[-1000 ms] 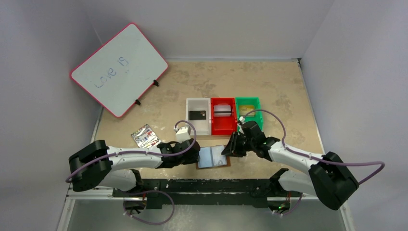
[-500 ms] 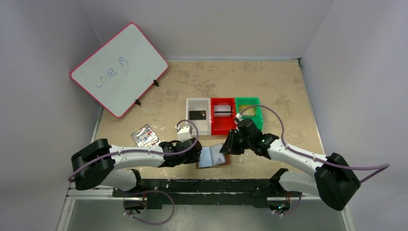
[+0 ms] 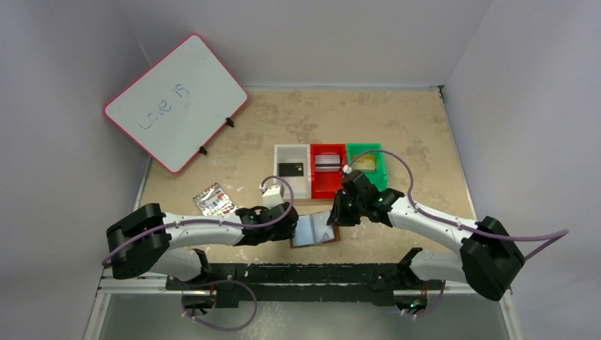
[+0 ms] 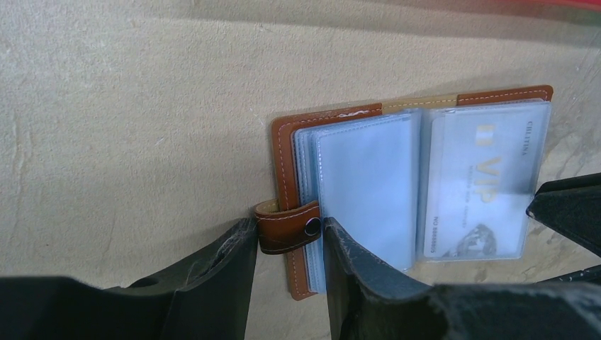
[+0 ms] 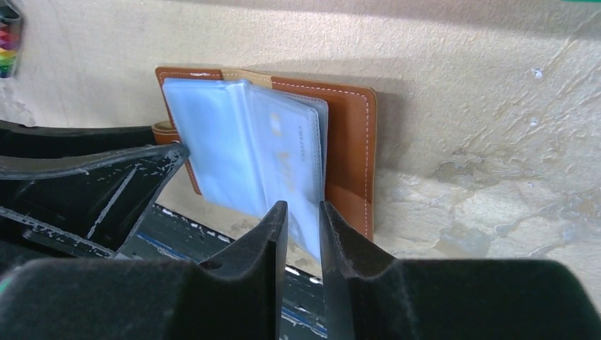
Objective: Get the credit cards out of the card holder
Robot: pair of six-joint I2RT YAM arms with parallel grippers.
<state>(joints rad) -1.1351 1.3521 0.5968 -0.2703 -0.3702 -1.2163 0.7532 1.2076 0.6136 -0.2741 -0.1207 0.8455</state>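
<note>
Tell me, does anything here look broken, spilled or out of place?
Nothing spilled or broken. The oddest thing is the card holder: it lies open, and one clear sleeve with a VIP card stands up between the right gripper's fingers. The whiteboard also sits askew.

The card holder (image 4: pixel 285 163) is smooth brown leather with glossy clear plastic sleeves (image 4: pixel 368 184).

Even overhead light is filling the scene; sleeves of the card holder (image 4: pixel 411 191) are glaring (bluish sheen); wrist-view foregrounds are blurring.
</note>
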